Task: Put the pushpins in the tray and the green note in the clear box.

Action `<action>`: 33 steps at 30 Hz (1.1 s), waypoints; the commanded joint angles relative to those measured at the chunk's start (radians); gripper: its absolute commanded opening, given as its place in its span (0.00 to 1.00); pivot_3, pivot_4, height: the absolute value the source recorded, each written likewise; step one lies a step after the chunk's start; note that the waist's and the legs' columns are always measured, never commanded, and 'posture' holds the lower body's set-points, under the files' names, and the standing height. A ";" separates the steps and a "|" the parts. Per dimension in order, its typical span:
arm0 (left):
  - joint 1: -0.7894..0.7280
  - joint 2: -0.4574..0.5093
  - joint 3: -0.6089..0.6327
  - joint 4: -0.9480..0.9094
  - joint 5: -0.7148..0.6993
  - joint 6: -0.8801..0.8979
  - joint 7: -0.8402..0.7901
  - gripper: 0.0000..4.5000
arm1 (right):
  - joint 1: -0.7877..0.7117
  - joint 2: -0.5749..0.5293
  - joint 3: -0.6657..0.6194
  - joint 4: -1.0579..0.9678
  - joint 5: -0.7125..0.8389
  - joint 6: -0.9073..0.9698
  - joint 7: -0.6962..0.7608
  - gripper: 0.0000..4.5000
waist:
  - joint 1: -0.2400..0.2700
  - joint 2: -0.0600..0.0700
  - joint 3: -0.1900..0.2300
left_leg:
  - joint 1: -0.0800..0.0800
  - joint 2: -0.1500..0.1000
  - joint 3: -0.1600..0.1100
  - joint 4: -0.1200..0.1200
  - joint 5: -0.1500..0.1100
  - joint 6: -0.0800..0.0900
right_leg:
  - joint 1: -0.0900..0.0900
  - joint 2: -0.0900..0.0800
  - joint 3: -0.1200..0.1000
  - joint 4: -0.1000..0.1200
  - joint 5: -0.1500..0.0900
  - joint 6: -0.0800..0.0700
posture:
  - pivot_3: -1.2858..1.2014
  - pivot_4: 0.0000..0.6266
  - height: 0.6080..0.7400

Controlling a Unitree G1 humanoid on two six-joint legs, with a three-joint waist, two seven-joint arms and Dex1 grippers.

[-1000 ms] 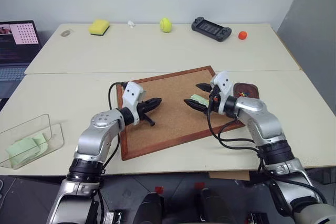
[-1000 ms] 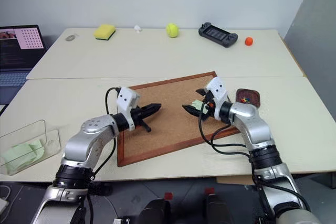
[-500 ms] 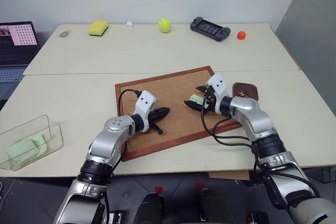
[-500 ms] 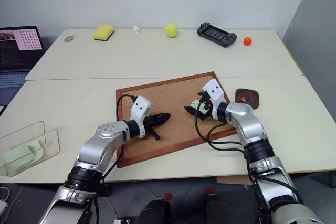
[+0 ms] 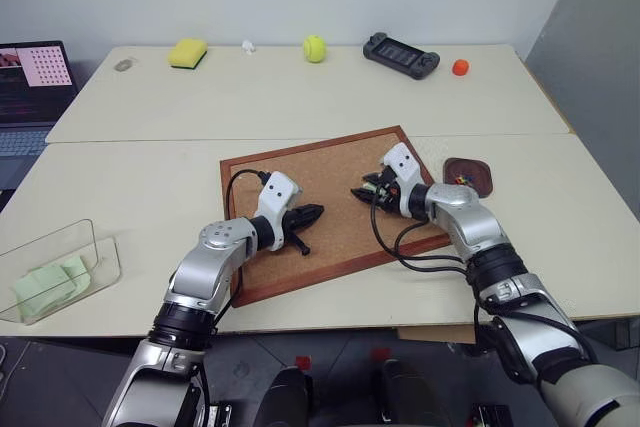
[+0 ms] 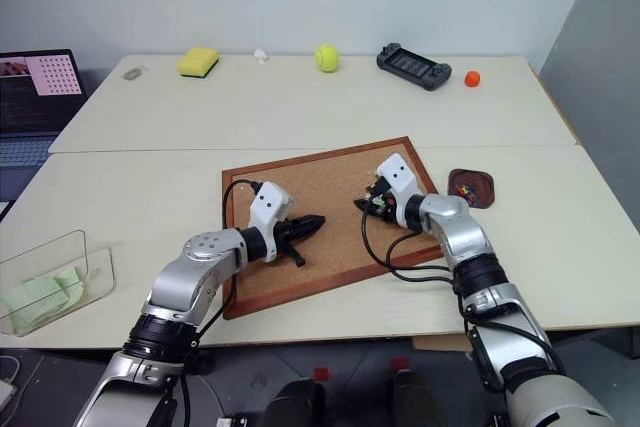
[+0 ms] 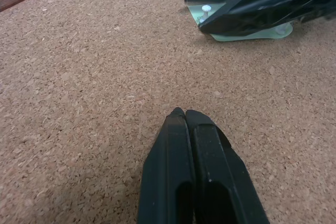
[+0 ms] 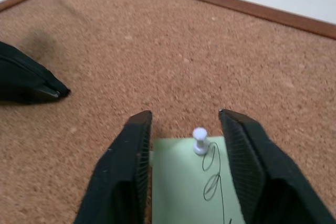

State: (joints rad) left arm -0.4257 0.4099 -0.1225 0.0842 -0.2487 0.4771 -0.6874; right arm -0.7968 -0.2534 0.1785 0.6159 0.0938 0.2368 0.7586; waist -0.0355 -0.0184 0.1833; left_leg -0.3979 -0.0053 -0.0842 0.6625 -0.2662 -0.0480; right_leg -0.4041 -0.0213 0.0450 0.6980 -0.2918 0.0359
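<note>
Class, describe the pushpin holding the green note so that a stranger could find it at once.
Find the corkboard in the middle of the table. Near its right edge lies a green note, between the right gripper's fingers. The pushpin stands in the note's edge; its head is pale, almost white.

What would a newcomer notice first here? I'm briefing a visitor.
The corkboard in the middle of the table, with both arms reaching over it. The right end effector straddles a white pushpin stuck through the green note, fingers open. The shut left end effector rests on bare cork nearby.
</note>
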 commanded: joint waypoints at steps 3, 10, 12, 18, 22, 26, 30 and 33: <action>0.021 -0.006 -0.003 -0.012 0.009 0.019 0.006 0.00 | -0.036 0.007 -0.027 0.002 -0.001 -0.036 -0.005 0.15 | 0.000 0.000 0.000 | 0.000 0.000 0.000 0.000 0.000 0.000 | 0.000 0.000 0.000 0.000 0.000 0.000 | 0.52 0.24 1.00; 0.015 -0.011 -0.006 -0.002 0.018 0.014 0.013 0.00 | -0.038 0.020 -0.055 -0.015 0.014 -0.013 -0.012 0.00 | 0.000 0.000 0.000 | 0.000 0.000 0.000 0.000 0.000 0.000 | 0.000 0.000 0.000 0.000 0.000 0.000 | 0.52 0.24 1.00; 0.013 -0.011 -0.009 0.001 0.022 0.011 0.014 0.00 | -0.037 0.018 -0.061 -0.024 0.016 -0.012 -0.015 0.00 | 0.000 0.000 0.000 | 0.000 0.000 0.000 0.000 0.000 0.000 | 0.000 0.000 0.000 0.000 0.000 0.000 | 0.52 0.24 1.00; 0.013 -0.023 -0.011 0.013 0.026 0.025 0.021 0.00 | -0.015 0.009 -0.081 -0.152 0.052 0.048 -0.003 0.00 | 0.000 0.000 0.000 | 0.000 0.000 0.000 0.000 0.000 0.000 | 0.000 0.000 0.000 0.000 0.000 0.000 | 0.52 0.24 1.00; 0.005 -0.016 -0.020 0.028 0.047 0.050 0.033 0.00 | 0.006 -0.002 -0.076 -0.236 0.055 0.097 0.000 0.00 | 0.000 0.001 -0.001 | 0.000 0.000 -0.002 0.000 0.000 0.000 | 0.000 0.000 0.000 0.000 0.000 0.000 | 0.52 0.24 1.00; -0.001 -0.019 -0.019 0.034 0.046 0.055 0.032 0.00 | 0.018 -0.009 -0.076 -0.278 0.057 0.125 -0.009 0.00 | 0.001 0.001 -0.001 | 0.000 0.000 -0.002 0.000 0.000 0.000 | 0.001 0.000 0.000 0.000 0.000 0.000 | 0.52 0.24 1.00; -0.003 -0.023 -0.021 0.036 0.045 0.056 0.031 0.00 | 0.027 -0.025 -0.098 -0.317 0.062 0.148 -0.028 0.00 | 0.001 0.001 -0.001 | 0.000 0.000 -0.002 0.000 0.000 0.000 | 0.001 0.000 0.000 0.000 0.000 0.000 | 0.52 0.24 1.00; 0.003 -0.025 -0.024 0.026 0.043 0.062 0.031 0.00 | 0.034 -0.052 -0.148 -0.371 0.087 0.194 -0.057 0.00 | 0.002 0.001 -0.001 | 0.000 0.000 -0.002 0.000 0.000 0.000 | 0.001 0.000 0.000 0.000 0.000 0.000 | 0.52 0.24 1.00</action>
State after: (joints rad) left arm -0.4404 0.3873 -0.1237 0.0890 -0.2268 0.5016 -0.6636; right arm -0.7577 -0.2748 0.0949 0.3306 0.1427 0.3996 0.7255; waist -0.0333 -0.0174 0.1822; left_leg -0.3977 -0.0053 -0.0860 0.6626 -0.2660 -0.0476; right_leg -0.4035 -0.0215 0.0444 0.6984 -0.2917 0.0359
